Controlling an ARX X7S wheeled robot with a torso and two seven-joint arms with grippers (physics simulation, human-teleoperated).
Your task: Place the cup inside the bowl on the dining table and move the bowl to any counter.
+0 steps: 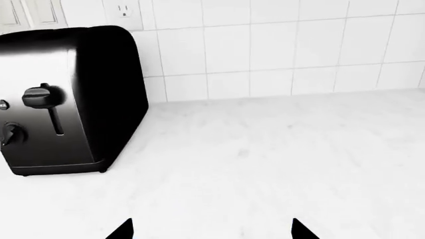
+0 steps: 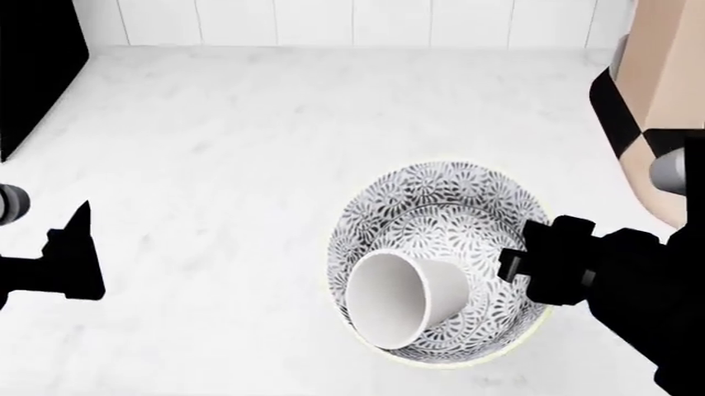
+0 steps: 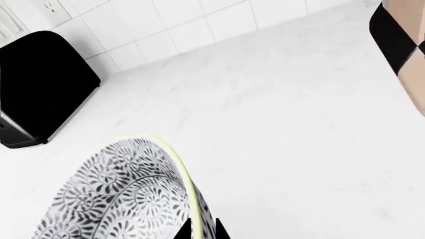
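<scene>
One cup (image 2: 399, 295) tipped inside bowl (image 2: 441, 260) held above counter (image 2: 243, 140) — no legible writing.

Cup (image 2: 399, 295) lying on its side inside bowl (image 2: 441, 260), open mouth facing the viewer. Bowl held above counter (image 2: 243, 140). Right gripper (image 2: 527, 262) at the bowl's right rim, jaws closed on it. Left gripper (image 2: 68, 247) well apart at left, over bare marble; jaw state unclear.
</scene>
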